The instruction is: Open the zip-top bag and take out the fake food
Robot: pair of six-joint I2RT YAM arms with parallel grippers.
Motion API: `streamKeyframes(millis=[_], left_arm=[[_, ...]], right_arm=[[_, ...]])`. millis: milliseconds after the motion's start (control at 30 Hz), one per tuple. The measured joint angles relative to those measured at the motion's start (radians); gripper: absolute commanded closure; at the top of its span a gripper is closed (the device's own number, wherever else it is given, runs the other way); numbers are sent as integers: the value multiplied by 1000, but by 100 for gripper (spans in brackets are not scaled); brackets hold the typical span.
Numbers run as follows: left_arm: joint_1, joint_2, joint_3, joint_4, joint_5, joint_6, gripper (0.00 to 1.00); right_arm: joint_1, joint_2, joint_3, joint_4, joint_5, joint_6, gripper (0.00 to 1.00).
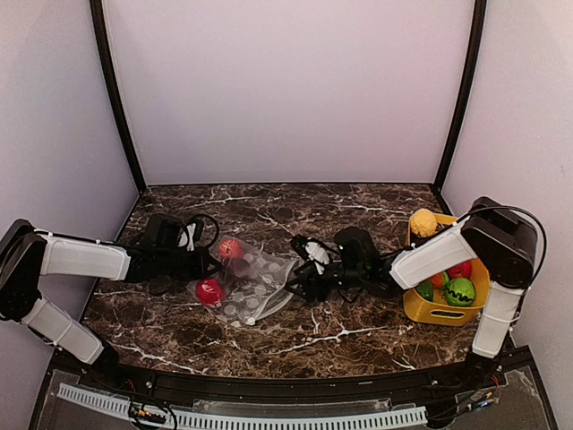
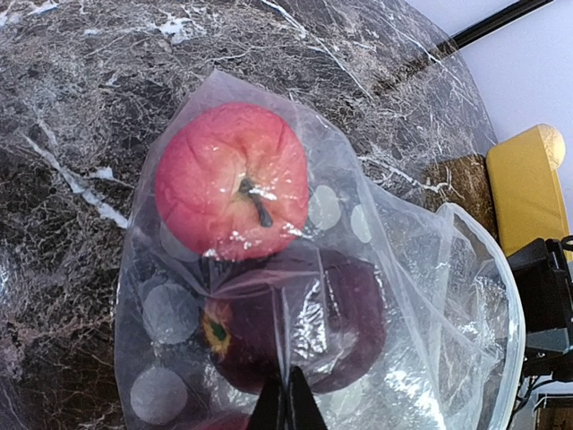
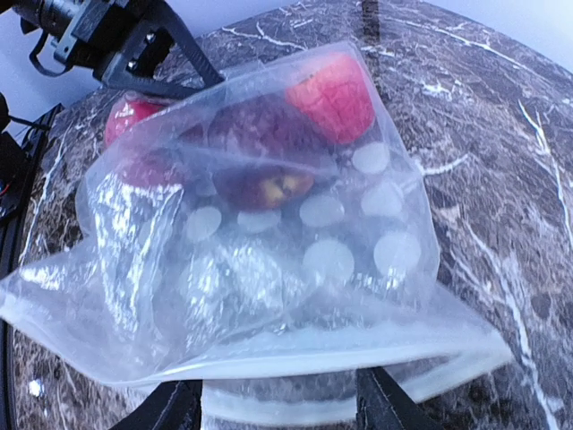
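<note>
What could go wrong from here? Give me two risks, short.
1. The left pincer pinches only thin film of the zip-top bag beside the maroon fruit; pulling may drag the whole bag or slip off.
2. The right pincer stands open around the zip edge; the soft edge may fold away as it closes.

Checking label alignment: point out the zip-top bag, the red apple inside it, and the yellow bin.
zip-top bag [image 3: 295,305]: right wrist view, clear wall below the dots.
red apple [image 2: 224,170]: left wrist view, top face beside the stem.
yellow bin [image 1: 428,311]: top external view, near outer wall.
</note>
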Motion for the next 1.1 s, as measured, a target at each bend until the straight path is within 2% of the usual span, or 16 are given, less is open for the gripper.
streamKeyframes(millis=[233, 333, 500, 900, 1100], left_arm=[[1, 0, 0, 6, 20, 0, 99], [2, 0, 0, 10, 31, 0, 99], [4, 3, 0, 13, 57, 4, 99], [5, 54, 14, 20, 151, 28, 99], [5, 79, 34, 18, 182, 48, 99]], right_arm=[[15, 143, 140, 101, -15, -4, 51], [15, 198, 169, 123, -15, -18, 50], [16, 258, 197, 133, -21, -45, 36], [25, 380, 370, 190, -98, -102, 13], [26, 413, 413, 190, -146, -132, 7]])
